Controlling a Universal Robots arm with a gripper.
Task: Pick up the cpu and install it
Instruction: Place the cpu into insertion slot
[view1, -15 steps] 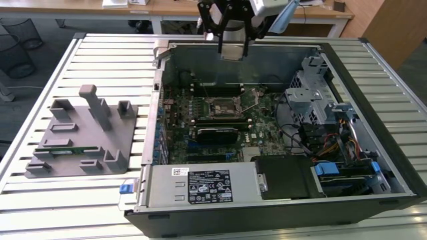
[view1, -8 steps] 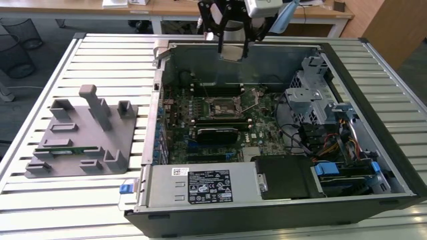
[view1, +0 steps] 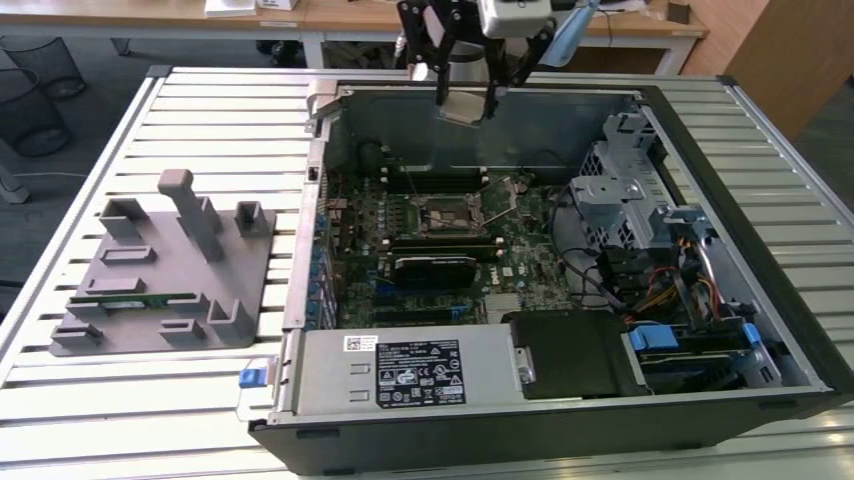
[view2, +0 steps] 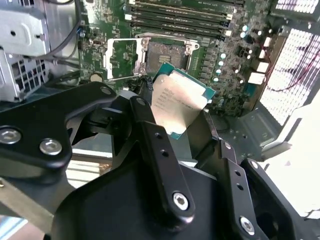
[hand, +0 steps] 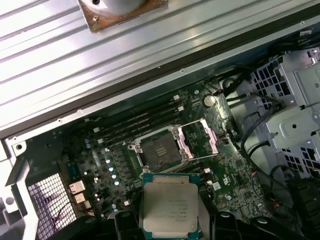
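My gripper (view1: 467, 100) hangs above the far side of the open computer case (view1: 747, 260), shut on the cpu (view1: 463, 106), a flat square chip with a silver-grey top and green rim. In both wrist views the cpu (view2: 177, 100) (hand: 170, 207) sits clamped between the black fingers (view2: 150, 135), held tilted in the air over the motherboard. The cpu socket (view1: 447, 212) (view2: 167, 55) (hand: 160, 150) lies below on the green board, bare, with its metal load plate (hand: 197, 142) swung up.
A grey fixture tray (view1: 160, 300) with a green memory stick (view1: 127, 298) stands on the slatted table (view1: 200, 100) at the exterior view's left. Inside the case are the power supply (view1: 400, 370), a drive cage (view1: 621, 190), cables, and memory slots (hand: 145, 120) beside the socket.
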